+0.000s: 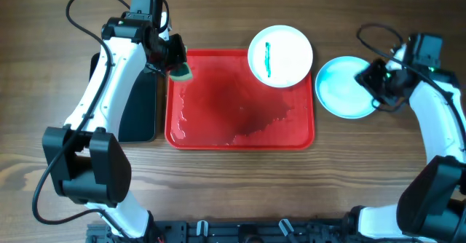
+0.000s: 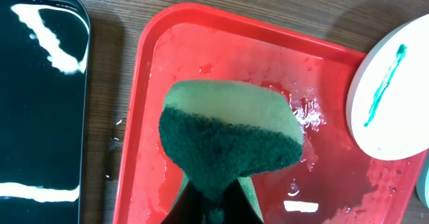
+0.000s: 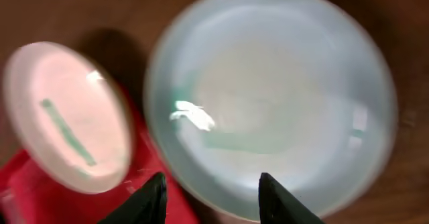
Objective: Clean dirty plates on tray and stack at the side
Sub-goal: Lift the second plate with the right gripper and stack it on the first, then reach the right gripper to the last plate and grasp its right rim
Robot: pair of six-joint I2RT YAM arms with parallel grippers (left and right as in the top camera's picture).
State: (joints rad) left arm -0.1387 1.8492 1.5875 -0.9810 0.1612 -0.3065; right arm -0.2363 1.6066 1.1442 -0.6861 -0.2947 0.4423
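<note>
Two plates are in sight. A white plate (image 1: 280, 56) with one green streak sits across the far right corner of the red tray (image 1: 218, 130), partly past the rim. A pale aqua plate (image 1: 338, 90) lies flat on the tabletop (image 1: 240, 192) just right of the tray, close beside the white one. My right end effector (image 3: 214, 202) hangs over the aqua plate's right side, released, its fingers spread with nothing pinched between them. In my right wrist view that plate fills the space ahead of the fingertips, and the white plate shows off to their left, over the tray's red edge. My left end effector (image 2: 211, 207) is clenched on a green sponge (image 2: 231, 133), dark scouring face toward the camera. It hangs above the tray's far left corner, well apart from the white plate. Water film and droplets glisten on the tray's floor. A black tray (image 1: 138, 112) lies alongside the red tray's left edge.
</note>
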